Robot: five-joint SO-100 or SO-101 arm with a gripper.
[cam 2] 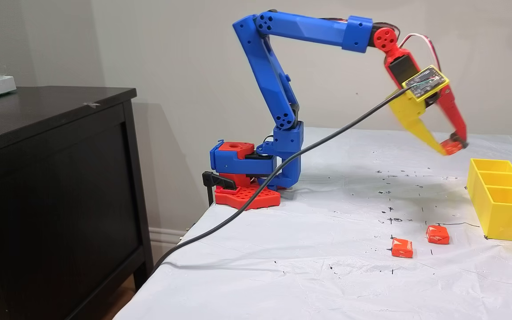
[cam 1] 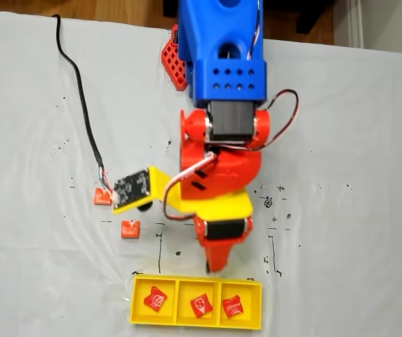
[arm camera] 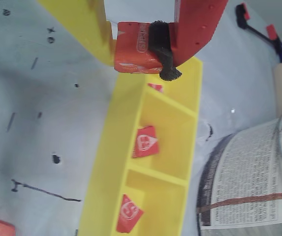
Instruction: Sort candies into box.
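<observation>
Held candy (arm camera: 136, 49): closest to the wrist camera, pinched between the yellow finger (arm camera: 84, 24) on the left and the red finger (arm camera: 200, 24) on the right; a black pad on the red finger presses its side.
Gripper (arm camera: 141, 51): clenched on that candy, raised above the cloth just short of the box; in a fixed view (cam 2: 450, 146) it hangs in the air, up and left of the tray.
Loose candies: two lie on the white cloth, well apart from the box. In a fixed view one (cam 1: 102, 197) sits partly under the camera board, the other (cam 1: 130, 229) just below and right of it; in the side fixed view they lie left (cam 2: 402, 248) and right (cam 2: 437, 234), left of the tray.
Box (cam 1: 139, 317): yellow tray, three compartments in a row, below the gripper in the top-down fixed view.
Candies in box: one per compartment, left (cam 1: 155, 299), middle (cam 1: 201, 305), right (cam 1: 232, 306). The side fixed view hides the contents behind the tray walls (cam 2: 505, 218).
Wrist view extras: a printed page (arm camera: 254, 177) lies right of the box; its text is too small to read.
Writing: white marks on the wrappers, not legible.
Cable (cam 2: 282, 164): black, running from the camera board off the table edge.
</observation>
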